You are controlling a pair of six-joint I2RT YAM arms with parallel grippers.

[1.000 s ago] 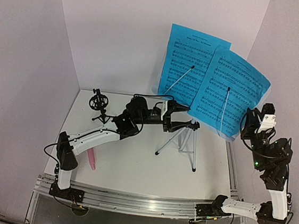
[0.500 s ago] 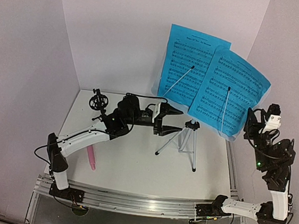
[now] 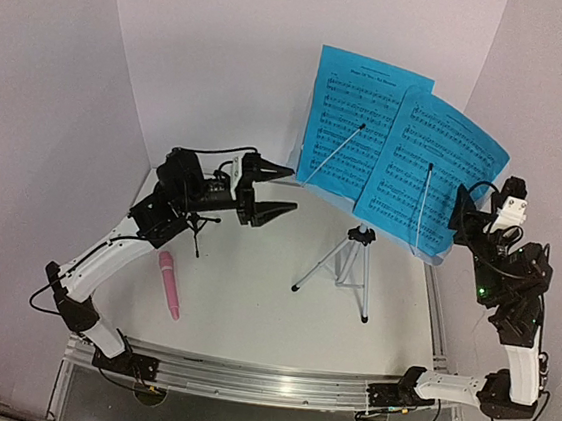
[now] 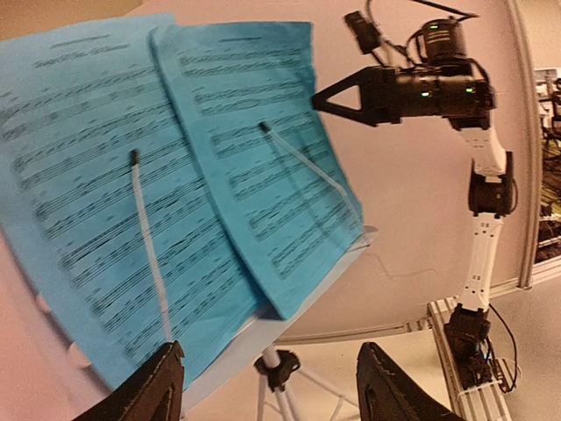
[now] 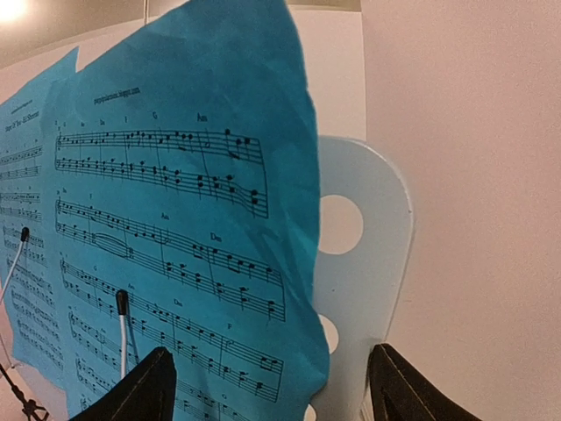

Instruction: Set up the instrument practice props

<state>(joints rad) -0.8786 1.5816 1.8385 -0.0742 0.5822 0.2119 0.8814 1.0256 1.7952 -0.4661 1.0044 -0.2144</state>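
- Music stand [image 3: 348, 263]: upright on its silver tripod, mid-right of counter [image 3: 250, 318], legs spread. Its pale desk [image 5: 368, 263] w/ round holes is tilted back and faces the arms.
- Two blue sheet-music pages sit side by side on the desk. Left page [image 3: 356, 118] is roughly square-on. Right page [image 3: 441, 167] is turned clockwise and overlaps the left page's lower right edge.
- In right wrist view a strip of desk shows past the right page's right edge.
- Wire holders [image 3: 332, 154]: thin, white, black-tipped, one lying across each page.
- Left tool [image 3: 281, 190]: released, fingers wide apart, nothing btwn them. It hangs in the air left of the stand, pointing at the pages, near the left page's left edge but not touching.
- Right tool [image 3: 465, 212]: released, fingers spread wide, nothing grasped. It is raised just beside the right page's right edge; contact can't be told.
- Pink stick mic [image 3: 170, 284]: lying flat on counter, front left, below the left arm, well apart from the stand.
- Black tripod mic mount [image 3: 196, 234]: standing behind the mic, mostly hidden by the left arm, only thin legs show.
- Alu rail [image 3: 263, 378]: along the counter's near edge, carrying both arm bases.
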